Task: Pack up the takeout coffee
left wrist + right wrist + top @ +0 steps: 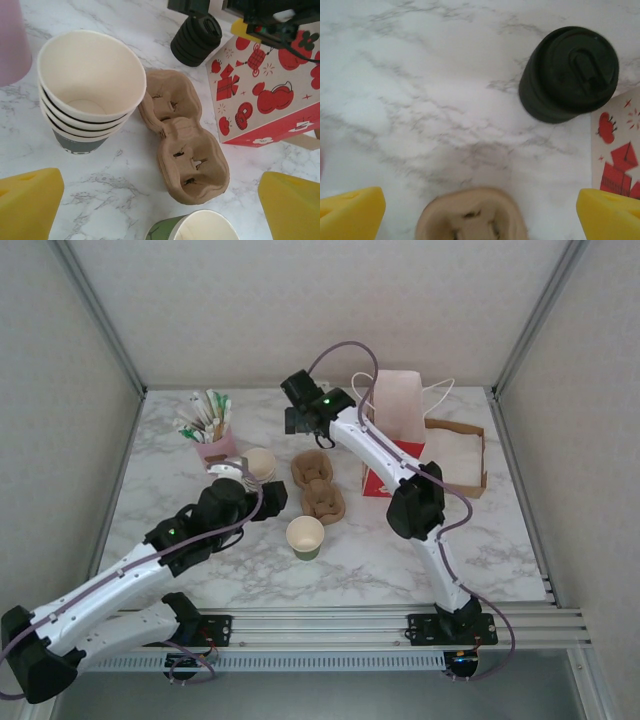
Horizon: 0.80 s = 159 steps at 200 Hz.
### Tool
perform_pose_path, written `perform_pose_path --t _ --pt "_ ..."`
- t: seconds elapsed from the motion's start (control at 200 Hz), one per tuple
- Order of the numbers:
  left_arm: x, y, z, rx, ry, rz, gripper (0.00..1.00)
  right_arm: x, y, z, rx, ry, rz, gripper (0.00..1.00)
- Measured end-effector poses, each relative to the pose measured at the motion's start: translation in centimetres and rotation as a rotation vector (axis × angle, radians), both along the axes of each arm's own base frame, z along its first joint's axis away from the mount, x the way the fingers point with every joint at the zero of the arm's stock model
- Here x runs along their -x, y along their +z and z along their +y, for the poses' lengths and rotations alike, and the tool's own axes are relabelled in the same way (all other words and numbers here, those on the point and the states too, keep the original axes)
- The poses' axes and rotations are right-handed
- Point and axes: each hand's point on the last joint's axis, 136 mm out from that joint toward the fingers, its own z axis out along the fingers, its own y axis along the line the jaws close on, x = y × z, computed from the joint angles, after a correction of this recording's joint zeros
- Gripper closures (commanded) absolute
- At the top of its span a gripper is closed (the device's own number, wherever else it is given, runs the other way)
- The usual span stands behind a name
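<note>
Top camera overlooks whole table (500, 535); both wrist cameras face down, close, sharing cup carrier (186, 147).

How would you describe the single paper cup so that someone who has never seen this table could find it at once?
Find the brown cardboard cup carrier in the middle of the marble table. Between it and the near edge stands the single paper cup, upright and open. Unlike the stack of nested cups left of the carrier, it stands alone.
</note>
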Motion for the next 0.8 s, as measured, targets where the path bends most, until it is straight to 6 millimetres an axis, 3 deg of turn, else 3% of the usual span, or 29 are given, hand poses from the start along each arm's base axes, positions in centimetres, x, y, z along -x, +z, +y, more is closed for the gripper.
perform_pose_path --t 0.245,0.396,0.621,0.796 --pt "0.3 1.4 0.9 0.032 0.027 -0.050 0.00 -5.2 -3.5 -4.2 0.033 -0.068 0.020 0.01" --pt "0.2 1.4 1.0 0.032 0.030 -0.052 0.00 -6.7 -4.5 -4.5 0.038 -0.037 0.014 0.01" --pt "-0.1 0.9 0.7 0.023 0.031 -0.042 0.00 -8.4 -4.6 -3.8 0.052 -0.001 -0.037 0.01" --pt "-0.3 1.0 0.6 0.028 0.032 -0.048 0.00 -9.5 -5.0 -5.9 0.056 -0.039 -0.031 0.01"
